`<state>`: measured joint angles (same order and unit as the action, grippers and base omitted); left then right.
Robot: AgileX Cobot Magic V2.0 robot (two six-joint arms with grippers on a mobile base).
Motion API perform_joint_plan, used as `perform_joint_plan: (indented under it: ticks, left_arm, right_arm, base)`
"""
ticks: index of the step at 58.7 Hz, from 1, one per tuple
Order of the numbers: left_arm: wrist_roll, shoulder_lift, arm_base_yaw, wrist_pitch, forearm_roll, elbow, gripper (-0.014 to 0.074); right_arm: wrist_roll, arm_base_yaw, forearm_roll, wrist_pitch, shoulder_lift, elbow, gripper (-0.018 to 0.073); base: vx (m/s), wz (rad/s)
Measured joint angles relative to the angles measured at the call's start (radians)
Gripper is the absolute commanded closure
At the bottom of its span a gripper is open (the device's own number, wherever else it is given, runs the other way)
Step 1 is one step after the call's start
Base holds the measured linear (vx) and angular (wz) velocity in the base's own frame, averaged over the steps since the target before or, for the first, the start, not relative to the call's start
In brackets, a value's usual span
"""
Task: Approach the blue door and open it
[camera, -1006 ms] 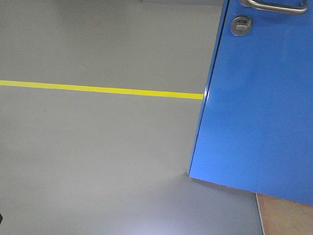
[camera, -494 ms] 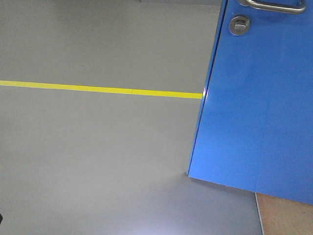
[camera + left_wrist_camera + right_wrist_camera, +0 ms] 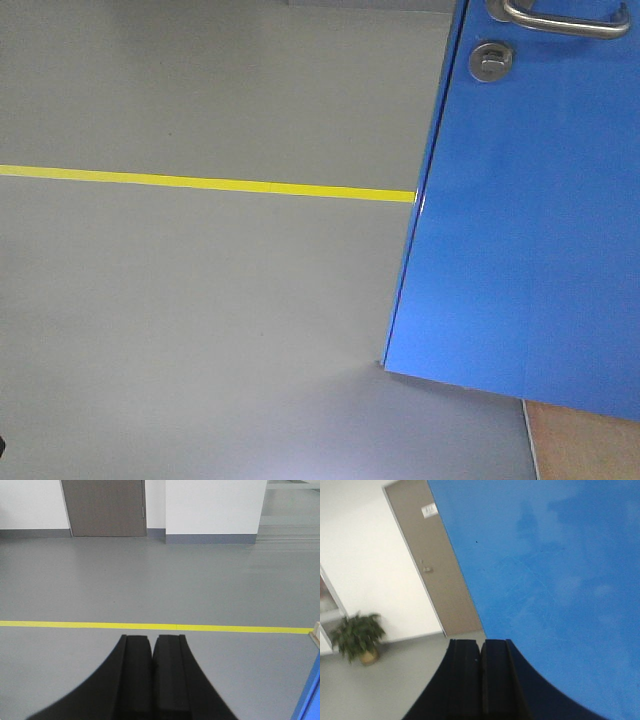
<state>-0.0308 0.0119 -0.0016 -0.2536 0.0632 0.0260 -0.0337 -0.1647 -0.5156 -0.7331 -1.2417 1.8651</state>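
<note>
The blue door (image 3: 530, 220) fills the right side of the front view, its free edge slanting down to the floor. Its silver lever handle (image 3: 565, 22) sits at the top edge, with the round thumb-turn lock (image 3: 491, 60) just below. The door also fills the right of the right wrist view (image 3: 560, 565) and shows as a sliver at the lower right of the left wrist view (image 3: 310, 697). My left gripper (image 3: 152, 642) is shut and empty over the floor. My right gripper (image 3: 480, 645) is shut and empty, close to the door's face.
A yellow floor line (image 3: 200, 183) runs across the grey floor to the door's edge. A wooden patch (image 3: 585, 445) lies under the door's lower right. A brown door (image 3: 105, 507), white walls and a potted plant (image 3: 357, 637) stand farther off.
The handle and lock have shifted slightly down in the front view, and the door's bottom edge has moved a little lower. Neither gripper shows in the earlier frames.
</note>
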Motion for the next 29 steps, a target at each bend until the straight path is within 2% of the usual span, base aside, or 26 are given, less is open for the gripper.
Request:
perform_joint_plan:
  ticks: [14,22,29]
  left_arm:
    - [0.0,0.0,0.0,0.0,0.0,0.0,0.0524]
    - [0.0,0.0,0.0,0.0,0.0,0.0,0.0524]
    - [0.0,0.0,0.0,0.0,0.0,0.0,0.0524]
  right_arm:
    - [-0.03,0.0,-0.005,0.288,0.351,-0.582,0.0547]
    - [-0.152,0.0,0.02,0.318,0.563,-0.844,0.0547]
    - [-0.227,0.0,0.022,0.319,0.706,-0.993,0.0547]
  base:
    - [0.0,0.0]
    - [0.0,0.0]
    - [0.0,0.0]
